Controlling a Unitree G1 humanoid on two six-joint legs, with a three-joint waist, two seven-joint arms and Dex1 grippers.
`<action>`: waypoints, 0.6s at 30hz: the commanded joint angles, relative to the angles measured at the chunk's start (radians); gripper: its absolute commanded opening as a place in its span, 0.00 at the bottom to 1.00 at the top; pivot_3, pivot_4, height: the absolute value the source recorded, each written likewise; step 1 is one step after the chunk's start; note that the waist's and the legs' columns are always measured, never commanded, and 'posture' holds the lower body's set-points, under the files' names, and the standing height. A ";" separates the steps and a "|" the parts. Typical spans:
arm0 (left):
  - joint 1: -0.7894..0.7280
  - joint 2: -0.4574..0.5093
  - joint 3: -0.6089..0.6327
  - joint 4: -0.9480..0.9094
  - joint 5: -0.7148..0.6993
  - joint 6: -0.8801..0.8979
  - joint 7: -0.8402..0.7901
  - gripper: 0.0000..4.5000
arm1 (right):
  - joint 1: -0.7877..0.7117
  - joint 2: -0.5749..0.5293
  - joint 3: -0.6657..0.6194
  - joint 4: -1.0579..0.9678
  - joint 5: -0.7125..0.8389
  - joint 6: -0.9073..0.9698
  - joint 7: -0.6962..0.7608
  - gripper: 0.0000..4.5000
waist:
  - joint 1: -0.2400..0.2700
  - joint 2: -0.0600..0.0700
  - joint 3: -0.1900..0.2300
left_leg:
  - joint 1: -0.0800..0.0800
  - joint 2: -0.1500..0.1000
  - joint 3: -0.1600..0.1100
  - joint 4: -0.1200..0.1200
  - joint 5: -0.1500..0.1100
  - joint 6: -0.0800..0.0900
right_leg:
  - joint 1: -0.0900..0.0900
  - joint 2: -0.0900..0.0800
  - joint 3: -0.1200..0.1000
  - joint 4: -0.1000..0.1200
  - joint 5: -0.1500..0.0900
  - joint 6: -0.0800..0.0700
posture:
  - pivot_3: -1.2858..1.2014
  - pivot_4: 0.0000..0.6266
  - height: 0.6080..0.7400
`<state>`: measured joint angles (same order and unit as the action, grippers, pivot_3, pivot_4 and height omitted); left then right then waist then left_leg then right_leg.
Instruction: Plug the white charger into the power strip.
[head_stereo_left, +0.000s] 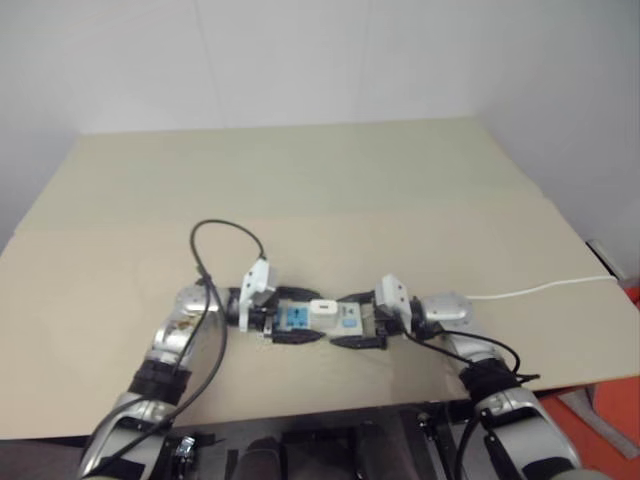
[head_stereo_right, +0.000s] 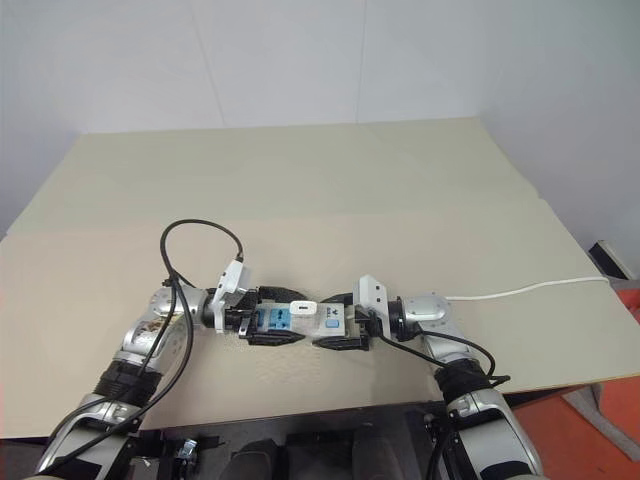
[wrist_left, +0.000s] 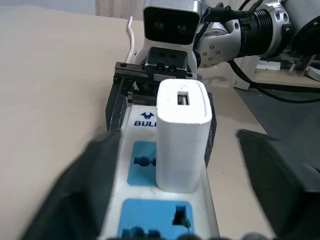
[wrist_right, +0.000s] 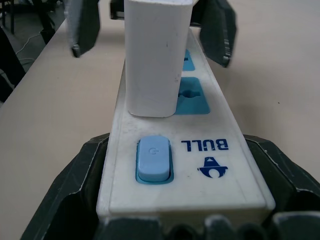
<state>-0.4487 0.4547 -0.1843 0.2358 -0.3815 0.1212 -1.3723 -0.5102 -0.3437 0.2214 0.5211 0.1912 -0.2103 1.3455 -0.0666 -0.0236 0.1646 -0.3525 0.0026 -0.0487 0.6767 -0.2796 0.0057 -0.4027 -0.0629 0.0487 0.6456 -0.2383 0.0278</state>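
The power strip (head_stereo_left: 300, 320) lies flat near the table's front edge, between my two grippers. The white charger (head_stereo_left: 322, 307) stands upright in the socket beside the strip's blue switch (wrist_right: 154, 159). My left gripper (wrist_left: 175, 145) is open, with one finger on each side of the charger and a clear gap to it on both sides. My right gripper (wrist_right: 175, 150) is shut on the switch end of the strip, one finger pressed against each long side. In the left wrist view, the right gripper's fingers (wrist_left: 116, 97) clamp the far end of the strip.
The strip's thin white cable (head_stereo_left: 540, 290) runs off to the right across the beige table (head_stereo_left: 300, 180). A black cable loop (head_stereo_left: 225, 235) arches above my left wrist. The table's front edge lies just below the arms.
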 joint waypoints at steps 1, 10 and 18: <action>-0.007 0.000 0.016 -0.045 -0.017 0.021 0.005 0.99 | 0.006 0.009 0.023 0.023 -0.015 0.016 0.010 0.76 | -0.001 0.000 0.000 | 0.000 0.000 0.000 0.000 0.000 0.000 | 0.000 0.000 0.000 0.000 0.000 0.000 | 0.52 0.24 1.00; -0.021 0.103 0.142 -0.194 -0.089 0.041 0.008 1.00 | 0.003 -0.008 0.006 0.005 -0.016 0.017 -0.004 0.99 | -0.001 0.000 0.000 | -0.001 0.001 0.000 0.000 0.000 0.000 | -0.001 0.001 0.000 0.000 0.000 0.000 | 0.52 0.24 1.00; 0.066 0.236 0.241 -0.278 -0.142 0.067 -0.012 1.00 | 0.037 -0.125 -0.062 -0.131 0.040 0.049 0.010 0.99 | 0.020 0.001 0.003 | -0.003 0.001 0.000 -0.001 0.000 0.000 | -0.002 0.000 -0.001 -0.004 0.000 0.000 | 0.52 0.24 1.00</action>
<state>-0.3905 0.6712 0.0166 -0.0044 -0.4983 0.1843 -1.3804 -0.4810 -0.4422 0.2021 0.4478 0.2024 -0.1743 1.3515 -0.0463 -0.0222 0.1677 -0.3565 0.0040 -0.0485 0.6758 -0.2798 0.0054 -0.4054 -0.0628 0.0481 0.6411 -0.2383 0.0278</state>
